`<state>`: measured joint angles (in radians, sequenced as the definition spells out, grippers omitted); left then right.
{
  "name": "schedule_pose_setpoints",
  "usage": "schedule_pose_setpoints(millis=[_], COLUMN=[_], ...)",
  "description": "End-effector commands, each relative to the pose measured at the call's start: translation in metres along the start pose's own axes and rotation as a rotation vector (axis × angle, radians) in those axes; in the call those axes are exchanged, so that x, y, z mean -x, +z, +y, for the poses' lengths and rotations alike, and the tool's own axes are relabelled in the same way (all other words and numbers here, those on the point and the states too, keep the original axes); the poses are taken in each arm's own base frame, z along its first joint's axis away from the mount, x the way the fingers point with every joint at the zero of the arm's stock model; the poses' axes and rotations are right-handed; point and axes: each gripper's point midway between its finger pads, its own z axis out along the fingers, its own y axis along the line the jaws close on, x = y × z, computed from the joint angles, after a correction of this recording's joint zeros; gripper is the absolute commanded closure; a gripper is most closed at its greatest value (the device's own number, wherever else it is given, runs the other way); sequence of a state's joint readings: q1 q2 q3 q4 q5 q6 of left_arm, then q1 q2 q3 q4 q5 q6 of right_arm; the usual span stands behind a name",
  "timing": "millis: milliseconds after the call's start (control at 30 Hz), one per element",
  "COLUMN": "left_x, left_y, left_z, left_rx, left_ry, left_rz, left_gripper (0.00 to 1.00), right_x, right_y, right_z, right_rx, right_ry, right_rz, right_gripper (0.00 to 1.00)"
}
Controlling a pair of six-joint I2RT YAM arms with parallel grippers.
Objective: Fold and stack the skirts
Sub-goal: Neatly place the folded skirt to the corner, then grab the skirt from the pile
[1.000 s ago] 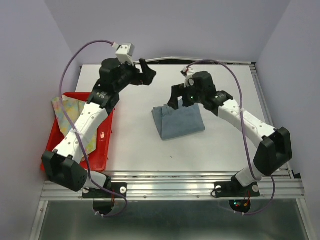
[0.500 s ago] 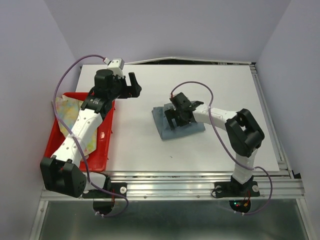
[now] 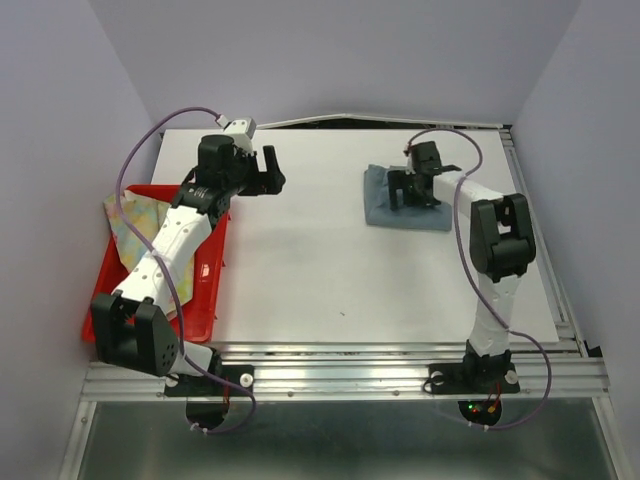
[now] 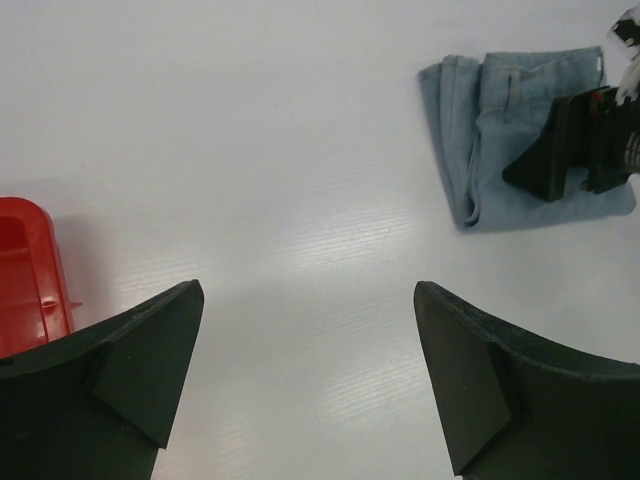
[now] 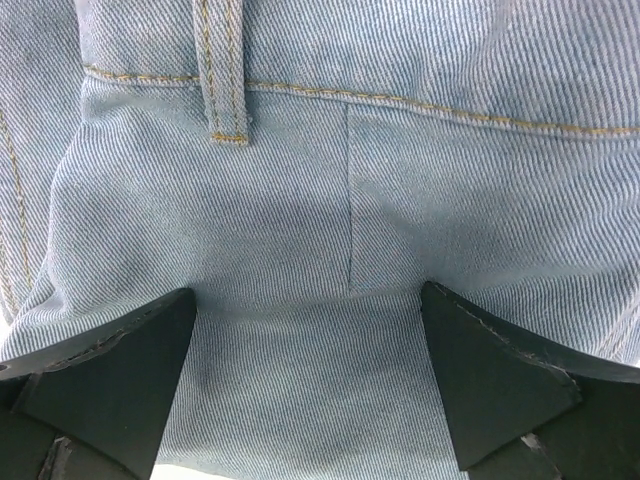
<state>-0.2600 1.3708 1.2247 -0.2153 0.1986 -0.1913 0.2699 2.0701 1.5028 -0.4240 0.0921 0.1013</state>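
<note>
The light blue denim skirt (image 3: 405,217) lies folded flat on the white table, back right of centre. My right gripper (image 3: 414,192) stands open directly on top of it, fingertips down on the cloth; in the right wrist view the denim (image 5: 320,200) fills the frame between the spread fingers (image 5: 308,330). The floral skirt (image 3: 135,222) lies in the red tray (image 3: 200,300) at the left. My left gripper (image 3: 270,172) hovers open above bare table beyond the tray, holding nothing (image 4: 308,340). From the left wrist the denim skirt (image 4: 480,150) shows at the upper right.
The red tray's corner (image 4: 30,270) shows at the left of the left wrist view. The left arm stretches over the tray and part of the floral skirt. Grey walls close in the table's back and sides.
The denim skirt has shifted from the table's middle toward the back right, with the right gripper on it. The right arm has come down. The left gripper has moved lower.
</note>
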Motion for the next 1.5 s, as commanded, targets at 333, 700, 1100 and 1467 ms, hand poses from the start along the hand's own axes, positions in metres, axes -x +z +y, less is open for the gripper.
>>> schedule_pose_setpoints(millis=[333,700,1100,1467], left_x=[0.008,0.015,0.122,0.032], left_y=[0.015,0.008,-0.048,-0.124], left_z=[0.009,0.017,0.081,0.174], left_rx=[-0.135,-0.155,0.023,0.351], left_ry=[0.064,0.08,0.175,0.235], left_rz=[0.091,0.077,-0.116,0.143], left_gripper=[0.02,0.02,0.02,0.02], right_x=[0.014,0.036,0.179,0.126], right_y=[0.076,0.102,-0.069,-0.194], right_z=[-0.186,-0.198,-0.182,-0.077], right_rx=[-0.108,-0.075,-0.054,0.26], right_ry=[-0.141,-0.225,-0.178,-0.22], right_rz=[0.089,0.035,-0.329,-0.309], right_gripper=[0.0,0.0,0.0,0.0])
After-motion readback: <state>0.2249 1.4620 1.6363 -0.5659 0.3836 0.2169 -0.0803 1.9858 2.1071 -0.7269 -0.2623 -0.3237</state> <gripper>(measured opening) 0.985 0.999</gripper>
